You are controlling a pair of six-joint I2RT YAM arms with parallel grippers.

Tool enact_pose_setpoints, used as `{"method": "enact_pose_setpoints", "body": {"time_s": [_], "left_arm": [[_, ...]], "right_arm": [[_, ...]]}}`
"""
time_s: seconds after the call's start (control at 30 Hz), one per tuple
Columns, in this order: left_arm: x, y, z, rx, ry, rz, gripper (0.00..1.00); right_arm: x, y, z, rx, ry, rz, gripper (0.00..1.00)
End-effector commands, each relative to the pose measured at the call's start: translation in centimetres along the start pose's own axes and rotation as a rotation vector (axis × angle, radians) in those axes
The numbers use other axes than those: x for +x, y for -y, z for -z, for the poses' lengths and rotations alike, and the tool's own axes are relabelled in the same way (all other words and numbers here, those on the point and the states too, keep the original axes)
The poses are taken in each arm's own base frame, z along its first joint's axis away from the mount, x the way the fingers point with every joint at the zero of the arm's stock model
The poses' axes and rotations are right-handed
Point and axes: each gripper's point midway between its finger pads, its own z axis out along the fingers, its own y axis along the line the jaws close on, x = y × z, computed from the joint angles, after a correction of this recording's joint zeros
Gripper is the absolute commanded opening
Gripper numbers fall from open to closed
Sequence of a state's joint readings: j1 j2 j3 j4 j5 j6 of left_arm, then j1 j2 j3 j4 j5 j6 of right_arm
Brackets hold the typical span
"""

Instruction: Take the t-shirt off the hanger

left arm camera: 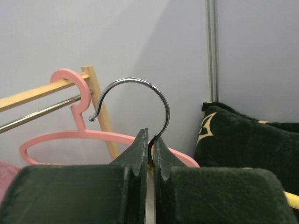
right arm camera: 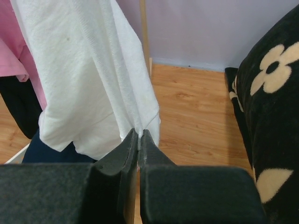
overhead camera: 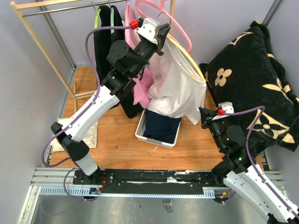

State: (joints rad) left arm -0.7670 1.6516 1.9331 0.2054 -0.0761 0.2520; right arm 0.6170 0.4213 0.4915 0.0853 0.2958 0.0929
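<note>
A white t-shirt (overhead camera: 177,88) hangs on a yellow hanger (overhead camera: 195,66) in the top view, right of the rack. My left gripper (overhead camera: 161,33) holds this hanger up. In the left wrist view the left gripper (left arm camera: 150,148) is shut on the stem of the hanger's metal hook (left arm camera: 161,95), and the hook curves free in the air, off the rail. My right gripper (overhead camera: 204,114) is at the shirt's lower right corner. The right wrist view shows the right gripper (right arm camera: 139,135) shut on a pinch of the t-shirt (right arm camera: 93,70) near its hem.
A pink hanger (overhead camera: 163,18) hangs on the wooden rack (overhead camera: 46,51), with a pink garment (overhead camera: 140,88) and black garments (overhead camera: 105,42). A white bin (overhead camera: 140,133) of dark clothes sits on the floor below the shirt. A black floral cushion (overhead camera: 257,79) fills the right side.
</note>
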Motion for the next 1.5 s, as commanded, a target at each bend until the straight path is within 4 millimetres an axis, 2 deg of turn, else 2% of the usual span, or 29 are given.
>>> {"method": "enact_pose_setpoints", "body": {"time_s": [0.0, 0.07, 0.17, 0.23, 0.37, 0.53, 0.63, 0.73, 0.97, 1.1, 1.23, 1.33, 1.4, 1.47], "left_arm": [[-9.3, -3.1, 1.8, -0.077, 0.228, 0.058, 0.00], [-9.3, -2.9, 1.8, -0.065, 0.227, 0.059, 0.01], [-8.5, -2.1, 1.8, -0.028, 0.212, 0.059, 0.01], [-7.7, -1.5, 2.1, -0.001, 0.198, 0.063, 0.01], [-5.6, -1.0, 2.7, 0.008, 0.162, 0.074, 0.01], [-4.7, -0.5, 3.0, 0.026, 0.140, 0.089, 0.01], [-4.3, -0.2, 3.1, 0.038, 0.131, 0.101, 0.00], [-4.0, 0.0, 3.0, 0.046, 0.126, 0.108, 0.01], [-4.1, 0.2, 2.9, 0.055, 0.129, 0.117, 0.01], [-4.1, 0.3, 2.9, 0.059, 0.127, 0.120, 0.00], [-4.0, 0.3, 2.9, 0.061, 0.124, 0.123, 0.00], [-4.1, 0.2, 2.9, 0.058, 0.125, 0.125, 0.00], [-4.2, 0.0, 2.8, 0.045, 0.126, 0.127, 0.01], [-4.5, -0.5, 2.7, 0.018, 0.131, 0.132, 0.00]], "right_arm": [[1.7, -0.5, -0.2, -0.024, -0.044, 0.008, 0.01], [1.3, -0.8, -0.2, -0.041, -0.038, 0.020, 0.09], [-0.5, -1.2, 0.1, -0.079, 0.002, 0.047, 0.40], [-2.6, -1.3, 0.6, -0.096, 0.054, 0.070, 0.52], [-6.3, -1.2, 1.9, -0.118, 0.145, 0.092, 0.61], [-9.9, -1.8, 3.9, -0.174, 0.256, 0.076, 0.68], [-11.5, -2.4, 4.7, -0.216, 0.317, 0.070, 0.67], [-12.4, -3.0, 4.8, -0.253, 0.338, 0.074, 0.65], [-12.3, -4.4, 4.1, -0.312, 0.322, 0.079, 0.59], [-12.7, -4.6, 3.8, -0.316, 0.341, 0.075, 0.51], [-13.2, -4.5, 3.5, -0.306, 0.353, 0.071, 0.39], [-13.2, -4.7, 3.5, -0.312, 0.349, 0.067, 0.21], [-12.6, -4.4, 3.4, -0.297, 0.328, 0.060, 0.07], [-11.4, -3.5, 3.0, -0.240, 0.294, 0.035, 0.01]]}}
